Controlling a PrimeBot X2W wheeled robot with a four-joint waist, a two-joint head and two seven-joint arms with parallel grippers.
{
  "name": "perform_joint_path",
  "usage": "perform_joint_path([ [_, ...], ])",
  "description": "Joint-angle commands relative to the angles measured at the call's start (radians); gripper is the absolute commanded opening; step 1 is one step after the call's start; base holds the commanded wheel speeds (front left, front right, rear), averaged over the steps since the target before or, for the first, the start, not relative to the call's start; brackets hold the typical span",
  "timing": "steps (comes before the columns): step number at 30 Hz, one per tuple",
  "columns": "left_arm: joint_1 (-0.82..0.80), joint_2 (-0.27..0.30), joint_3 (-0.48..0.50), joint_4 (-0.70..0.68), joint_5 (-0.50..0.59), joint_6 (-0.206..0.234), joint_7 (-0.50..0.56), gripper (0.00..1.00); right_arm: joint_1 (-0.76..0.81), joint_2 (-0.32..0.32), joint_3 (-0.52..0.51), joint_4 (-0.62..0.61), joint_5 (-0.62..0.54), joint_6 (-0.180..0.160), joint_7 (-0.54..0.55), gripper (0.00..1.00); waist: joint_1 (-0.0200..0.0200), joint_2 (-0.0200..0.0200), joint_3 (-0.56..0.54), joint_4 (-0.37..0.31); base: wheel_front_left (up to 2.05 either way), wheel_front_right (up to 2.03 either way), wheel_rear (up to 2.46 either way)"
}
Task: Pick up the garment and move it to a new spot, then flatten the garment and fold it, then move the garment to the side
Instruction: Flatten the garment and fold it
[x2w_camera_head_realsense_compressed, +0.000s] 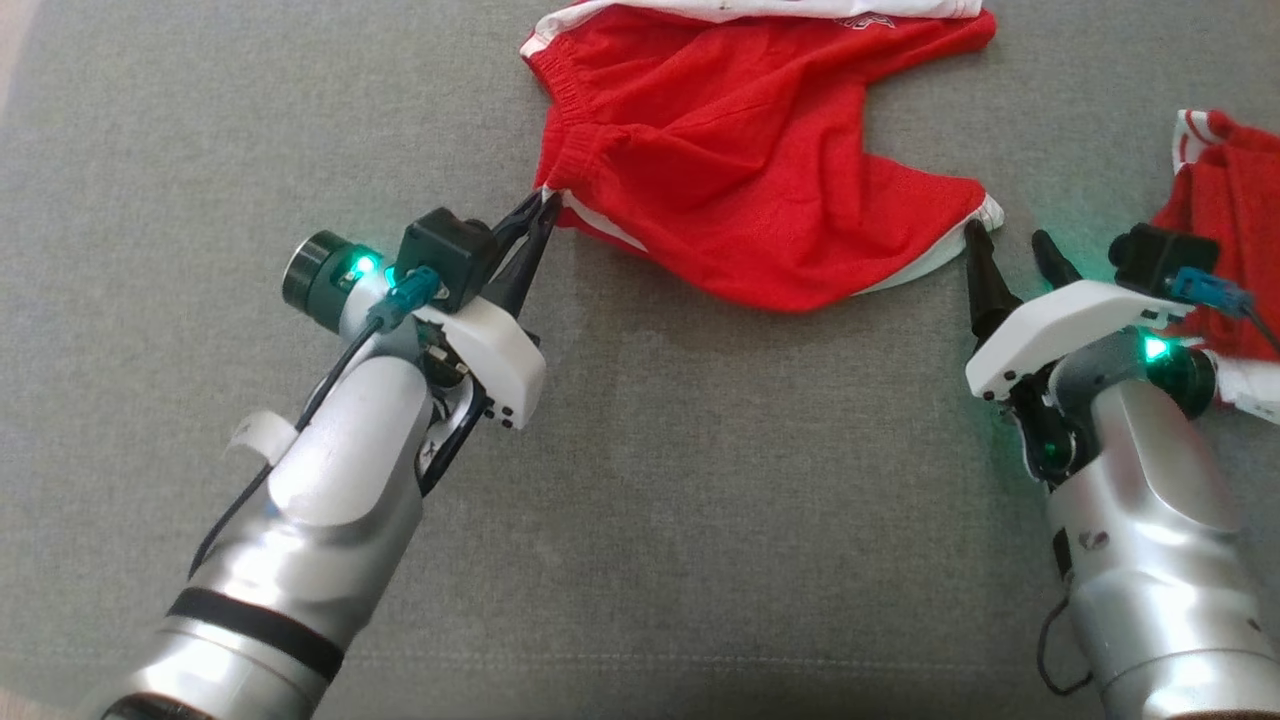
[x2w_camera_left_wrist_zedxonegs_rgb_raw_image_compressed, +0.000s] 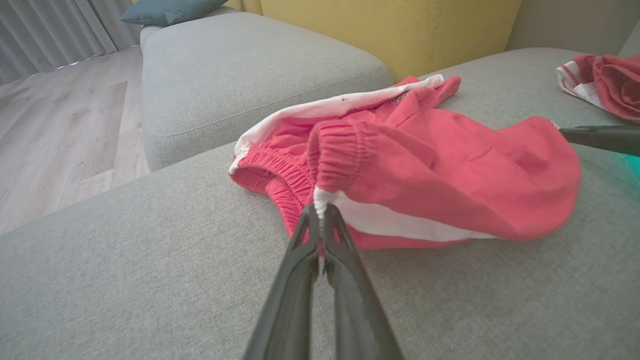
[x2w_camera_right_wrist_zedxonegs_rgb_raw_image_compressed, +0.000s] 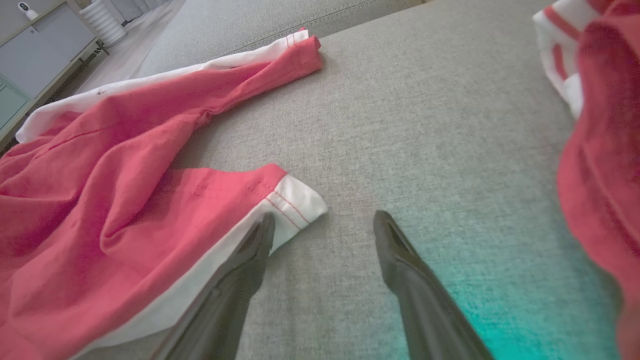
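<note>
Sofa (x2w_camera_head_realsense_compressed: 700, 450), grey fabric, wood floor (x2w_camera_left_wrist_zedxonegs_rgb_raw_image_compressed: 60, 125) beyond, left hand (x2w_camera_head_realsense_compressed: 543, 205) pinching shorts (x2w_camera_head_realsense_compressed: 740, 170), right hand (x2w_camera_head_realsense_compressed: 1008, 234) wide

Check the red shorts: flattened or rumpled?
Rumpled. The red shorts lie bunched with raised folds on the grey cushion; the left tool pinches the waistband corner.

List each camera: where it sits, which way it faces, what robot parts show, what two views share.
Head: on the robot's head, looking down at grey cushion and red shorts; both forearms, left gripper, right gripper.
Left wrist: along its shut fingers, pinching the shorts' waistband corner.
Right wrist: along its open fingers at the white hem.
Shared: both wrist views show the shorts and another red garment.
</note>
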Motion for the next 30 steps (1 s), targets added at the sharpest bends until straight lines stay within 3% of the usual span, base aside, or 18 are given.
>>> perform_joint_path([
  [1, -0.031, 0.021, 0.021, -0.032, -0.007, 0.008, -0.008, 0.0, -0.032, 0.011, 0.03, -0.008, 0.012, 0.007, -0.014, 1.0, 0.0, 0.0, 0.001, 0.002, 0.0, 0.0, 0.0],
  [8, -0.031, 0.022, 0.014, -0.032, -0.015, 0.011, -0.008, 0.0, -0.056, 0.003, 0.094, 0.031, 0.027, 0.007, -0.048, 1.0, 0.0, 0.0, 0.004, 0.009, 0.0, 0.0, 0.0],
  [9, -0.031, 0.022, 0.013, -0.032, -0.015, 0.011, -0.008, 0.0, -0.059, 0.001, 0.104, 0.037, 0.03, 0.007, -0.052, 0.9, 0.0, 0.0, 0.003, 0.01, 0.0, 0.0, 0.0],
  [11, -0.031, 0.024, 0.011, -0.03, -0.017, 0.012, -0.008, 0.0, -0.064, -0.005, 0.123, 0.046, 0.039, 0.007, -0.06, 0.0, 0.0, 0.0, 0.002, 0.012, 0.0, 0.0, 0.0],
  [22, -0.014, 0.03, 0.017, -0.026, -0.039, 0.02, -0.009, 0.0, -0.068, -0.049, 0.185, 0.046, 0.086, 0.007, -0.167, 0.0, 0.0, 0.0, -0.035, 0.009, 0.0, 0.0, 0.0],
  [30, -0.008, 0.059, 0.061, -0.092, -0.07, 0.033, -0.011, 0.0, -0.039, -0.097, 0.256, -0.094, 0.172, 0.007, -0.239, 0.0, 0.0, 0.0, -0.119, -0.006, 0.0, 0.0, 0.0],
])
